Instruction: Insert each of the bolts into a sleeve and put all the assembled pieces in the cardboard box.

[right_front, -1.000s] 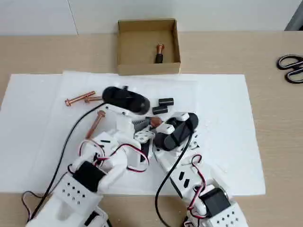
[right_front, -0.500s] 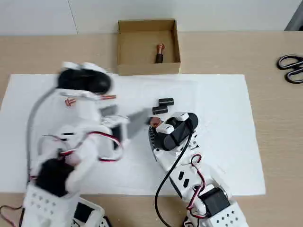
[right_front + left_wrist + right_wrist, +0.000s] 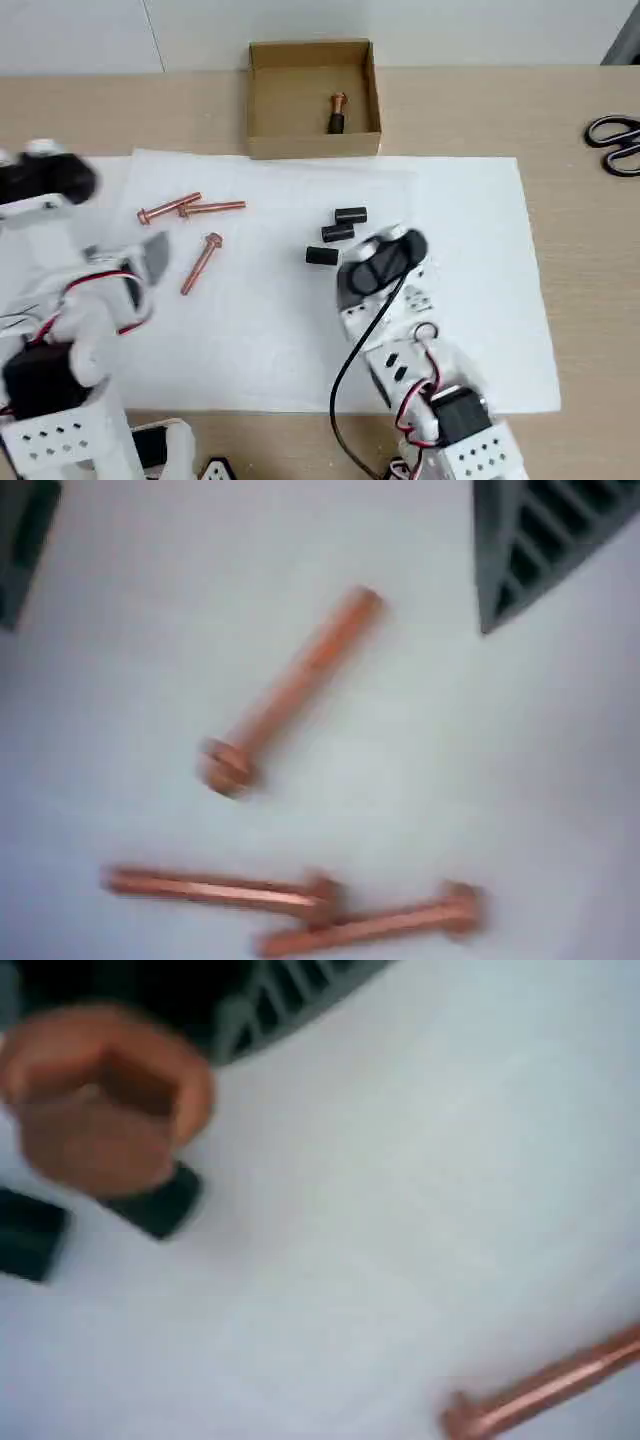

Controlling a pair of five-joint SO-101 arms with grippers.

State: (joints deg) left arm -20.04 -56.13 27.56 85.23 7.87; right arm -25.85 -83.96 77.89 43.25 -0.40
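From above, the right gripper [image 3: 340,265] appears to pinch a sleeved bolt [image 3: 321,256] that is upright over the paper. The cardboard box [image 3: 315,147] sits well beyond it up the table, nearer this arm than the other, with one finished piece [image 3: 337,112] inside. The left wrist view shows the left gripper [image 3: 250,620] spread wide above three bare bolts [image 3: 290,685]. In the right wrist view, the copper head sits close against a ridged jaw.

Coppery metal bolts [image 3: 169,208], matt black sleeves [image 3: 350,215] — white paper sheet [image 3: 480,260], brown cardboard box [image 3: 290,100].
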